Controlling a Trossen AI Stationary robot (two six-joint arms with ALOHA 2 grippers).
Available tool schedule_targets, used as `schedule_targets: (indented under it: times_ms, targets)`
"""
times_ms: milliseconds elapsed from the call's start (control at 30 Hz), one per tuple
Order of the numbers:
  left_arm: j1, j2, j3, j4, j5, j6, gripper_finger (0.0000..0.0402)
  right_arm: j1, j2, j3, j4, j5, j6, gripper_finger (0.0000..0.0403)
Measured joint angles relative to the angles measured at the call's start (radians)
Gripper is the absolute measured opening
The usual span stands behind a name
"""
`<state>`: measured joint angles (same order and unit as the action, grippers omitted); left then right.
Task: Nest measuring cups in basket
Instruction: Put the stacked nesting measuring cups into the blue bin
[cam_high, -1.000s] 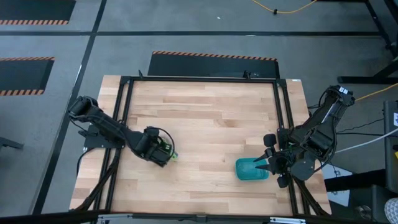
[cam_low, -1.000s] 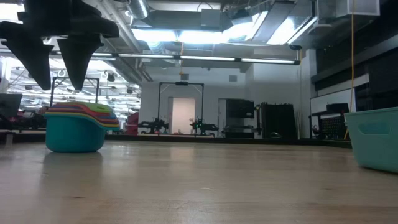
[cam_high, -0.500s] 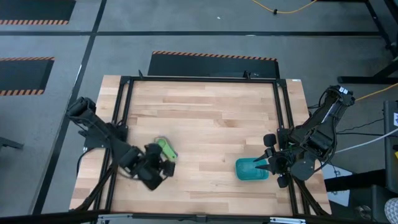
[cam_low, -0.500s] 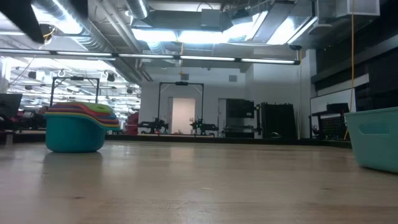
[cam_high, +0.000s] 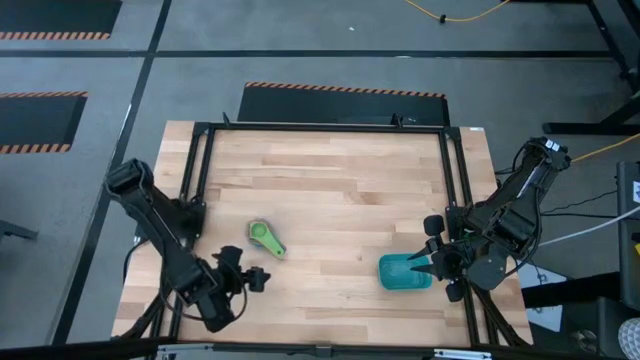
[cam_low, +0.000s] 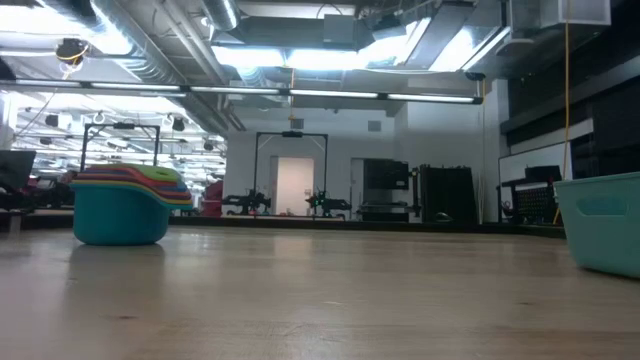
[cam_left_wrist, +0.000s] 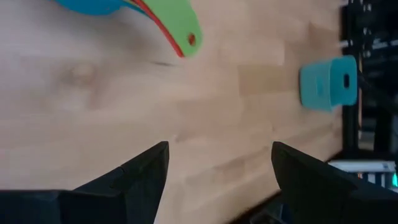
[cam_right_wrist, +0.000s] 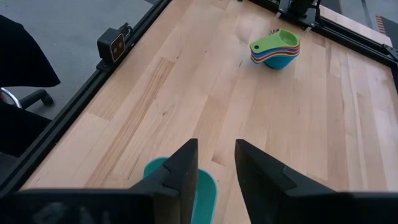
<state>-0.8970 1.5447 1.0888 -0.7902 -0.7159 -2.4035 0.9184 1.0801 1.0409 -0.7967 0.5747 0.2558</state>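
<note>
Sitting nested left of centre, the cups (cam_high: 266, 238) await transfer to the basket (cam_high: 404, 272); left gripper (cam_high: 255, 277) wide, right gripper (cam_high: 436, 256) narrow, both empty.

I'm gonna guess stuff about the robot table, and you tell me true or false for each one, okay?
1. The cups are stacked together. True.
2. The cup stack sits inside the basket. False: it stands on the table, well apart from the basket.
3. The left pincer is open and empty. True.
4. The green cup is on top. True.
5. The right pincer hovers over the cups. False: it is at the basket, far from the stack.
</note>
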Motion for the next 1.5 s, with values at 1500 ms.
schedule_targets:
  times_ms: [1500]
  targets:
    - [0.211,0.287,-0.211,0.356,-0.273,-0.018,0.0275,0.0,0.0,0.0,0.015,0.0,-0.001,0.0112]
